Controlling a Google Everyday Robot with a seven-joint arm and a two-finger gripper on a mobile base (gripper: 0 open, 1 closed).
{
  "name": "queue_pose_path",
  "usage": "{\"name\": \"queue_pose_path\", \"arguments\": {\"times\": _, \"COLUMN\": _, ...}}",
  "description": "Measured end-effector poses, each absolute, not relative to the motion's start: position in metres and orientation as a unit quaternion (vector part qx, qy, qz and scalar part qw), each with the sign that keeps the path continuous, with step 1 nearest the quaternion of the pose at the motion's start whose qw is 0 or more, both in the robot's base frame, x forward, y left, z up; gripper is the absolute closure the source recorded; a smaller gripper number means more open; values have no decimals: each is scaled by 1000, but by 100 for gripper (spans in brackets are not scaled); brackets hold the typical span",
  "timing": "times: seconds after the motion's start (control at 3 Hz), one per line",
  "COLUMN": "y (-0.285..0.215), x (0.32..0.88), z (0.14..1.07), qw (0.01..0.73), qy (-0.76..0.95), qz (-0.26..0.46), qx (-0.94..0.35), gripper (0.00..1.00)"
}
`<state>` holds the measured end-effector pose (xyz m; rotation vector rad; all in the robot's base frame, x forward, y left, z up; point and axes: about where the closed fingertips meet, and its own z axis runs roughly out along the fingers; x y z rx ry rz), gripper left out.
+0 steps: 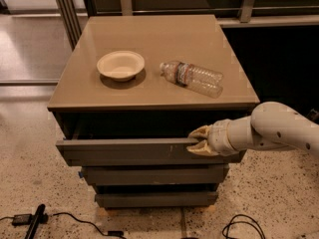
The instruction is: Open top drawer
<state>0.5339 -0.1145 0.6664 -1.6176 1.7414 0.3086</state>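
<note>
The top drawer is a wide dark grey drawer with a plain front, pulled out a little from the cabinet, with a dark gap above its front edge. My gripper reaches in from the right on a white arm. Its tan fingers are clamped over the upper edge of the drawer front, right of centre, one above and one below the lip. The drawer's inside is in shadow.
The tan cabinet top carries a pale bowl at the left and a clear plastic bottle lying on its side at the right. Two lower grey drawer fronts sit below. Cables lie on the speckled floor.
</note>
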Motion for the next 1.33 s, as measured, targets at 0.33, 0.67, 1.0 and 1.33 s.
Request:
{"name": "queue_pose_path", "arguments": {"times": 0.33, "y": -115, "x": 534, "z": 668, "qw": 364, "qy": 677, "qz": 120, "qx": -629, "gripper": 100}}
{"name": "queue_pose_path", "arguments": {"times": 0.67, "y": -112, "x": 528, "z": 678, "qw": 374, "qy": 684, "qz": 119, "qx": -615, "gripper": 100}}
{"name": "queue_pose_path", "arguments": {"times": 1.0, "y": -111, "x": 528, "z": 678, "qw": 374, "qy": 684, "qz": 119, "qx": -615, "gripper": 81}}
{"name": "queue_pose_path", "arguments": {"times": 1.33, "y": -111, "x": 528, "z": 678, "qw": 374, "qy": 684, "qz": 119, "qx": -615, "gripper": 58}}
